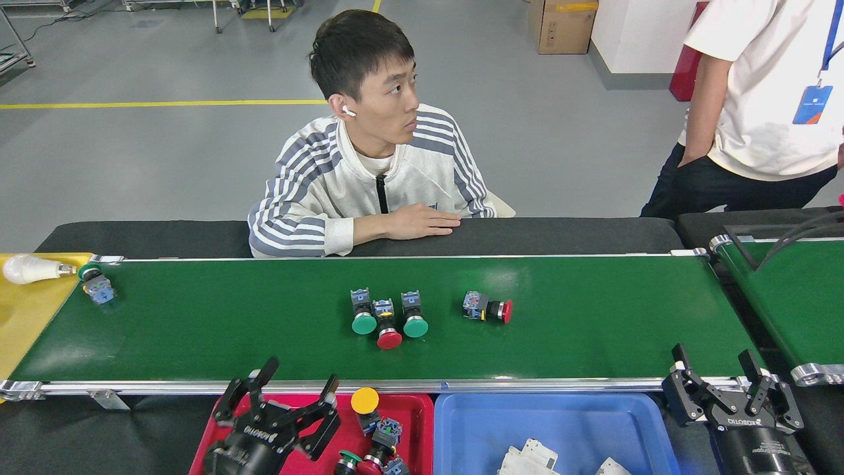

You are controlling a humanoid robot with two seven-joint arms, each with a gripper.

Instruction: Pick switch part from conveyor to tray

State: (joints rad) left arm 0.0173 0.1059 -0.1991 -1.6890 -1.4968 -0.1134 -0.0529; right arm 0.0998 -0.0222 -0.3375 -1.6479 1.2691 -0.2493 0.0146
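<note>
Lower left of the frame, your left claw (298, 389) hangs open over the red tray (412, 422); lower right, your right claw (717, 368) gapes empty beside the conveyor (593, 330).

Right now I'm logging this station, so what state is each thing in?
Left gripper: open, empty, over the red tray.
Right gripper: open, empty, beside the blue tray.
Three clustered switches: lying on the conveyor.
Red switch: lying on its side.
Green switch: at the belt's left end.
Bulb: lying on the yellow surface.
</note>
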